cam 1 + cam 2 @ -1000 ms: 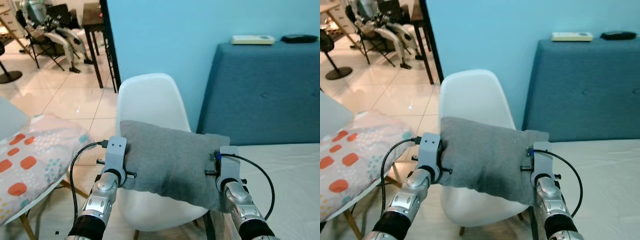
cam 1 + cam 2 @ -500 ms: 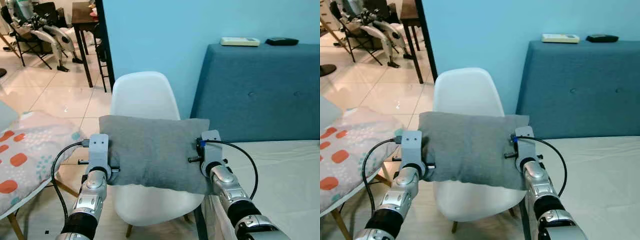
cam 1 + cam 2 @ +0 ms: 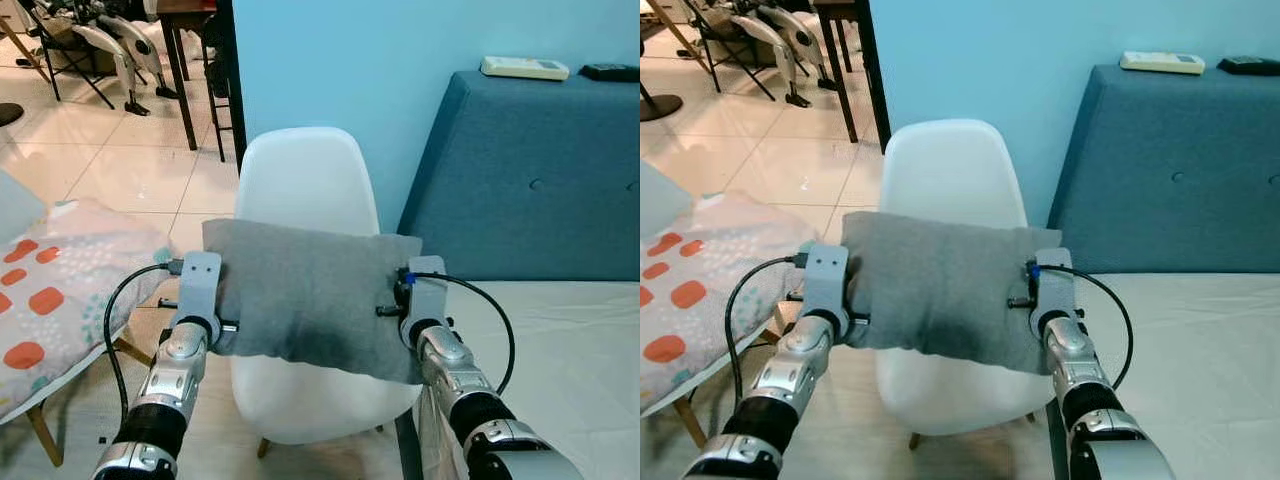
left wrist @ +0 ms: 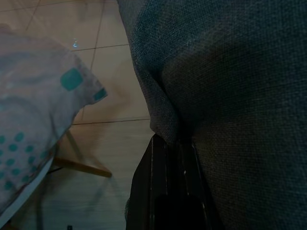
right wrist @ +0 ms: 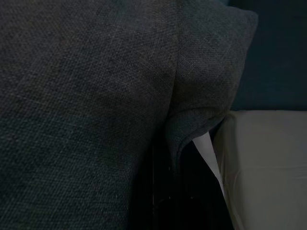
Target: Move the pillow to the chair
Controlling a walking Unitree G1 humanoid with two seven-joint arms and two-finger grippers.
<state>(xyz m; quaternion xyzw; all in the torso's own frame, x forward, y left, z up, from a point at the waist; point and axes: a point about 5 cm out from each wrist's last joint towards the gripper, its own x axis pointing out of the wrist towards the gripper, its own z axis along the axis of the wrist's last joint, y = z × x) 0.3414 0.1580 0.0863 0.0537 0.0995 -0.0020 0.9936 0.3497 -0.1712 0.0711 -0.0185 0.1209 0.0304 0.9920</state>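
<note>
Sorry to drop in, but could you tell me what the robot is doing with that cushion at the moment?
The robot is holding a grey fabric pillow in the air between its two arms, the left gripper clamped on one end and the right gripper on the other. The pillow hangs above the seat of the white moulded plastic chair and has not been set down yet. A patterned cushion lies off to the robot's left.

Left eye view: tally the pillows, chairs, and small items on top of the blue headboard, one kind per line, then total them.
Pillows: 2, the grey pillow and the patterned pillow.
White chairs: 2, the one behind the grey pillow and the one under the patterned pillow.
Small items on the headboard: 2, the white remote and the dark object.
Total: 6.
</note>
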